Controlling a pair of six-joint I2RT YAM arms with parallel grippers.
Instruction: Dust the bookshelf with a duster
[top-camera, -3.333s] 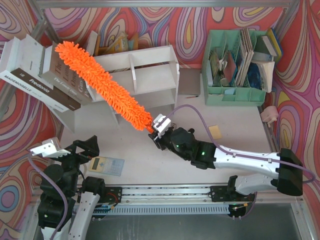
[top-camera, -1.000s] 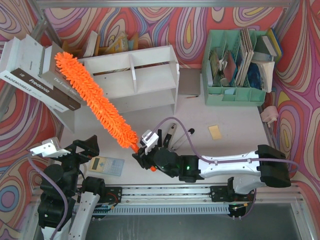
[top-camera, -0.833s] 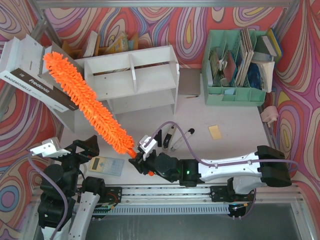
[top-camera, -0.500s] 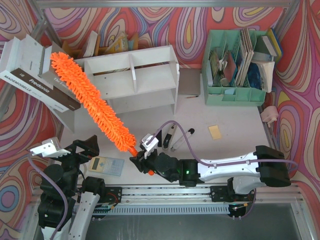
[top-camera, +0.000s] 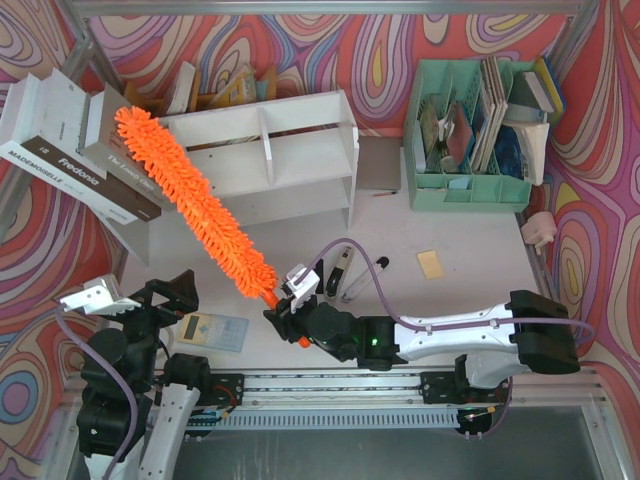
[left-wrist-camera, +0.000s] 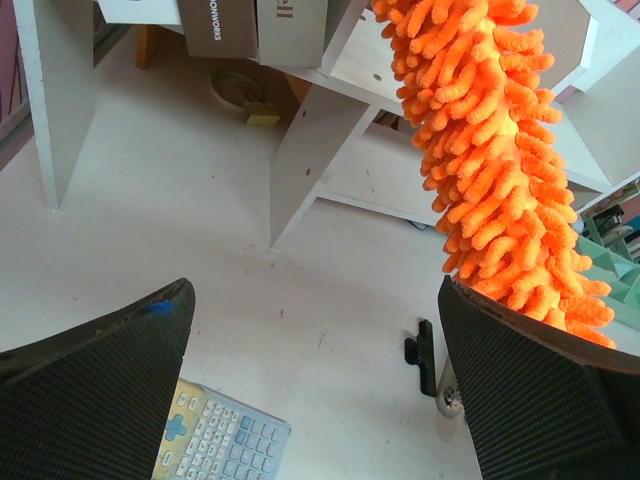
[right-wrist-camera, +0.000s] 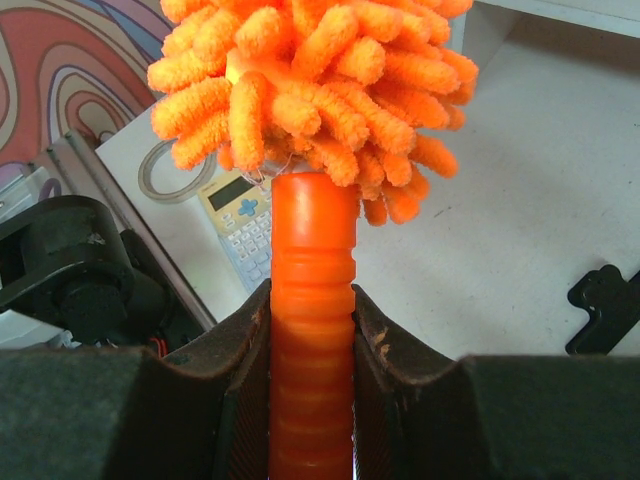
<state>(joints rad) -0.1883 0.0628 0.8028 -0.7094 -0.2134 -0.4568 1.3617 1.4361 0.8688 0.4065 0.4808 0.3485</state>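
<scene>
My right tool clamps the duster by its handle, head aimed 11 o'clock to reach the bookshelf; left tool released.

The white tabletop carries a calculator just to the left of the right gripper. A box cutter and a marker pen lie just beyond that gripper to its right, with a yellow sticky note further right. The white bookshelf stands well beyond it, and the mint-green file organiser far beyond to the right.
</scene>
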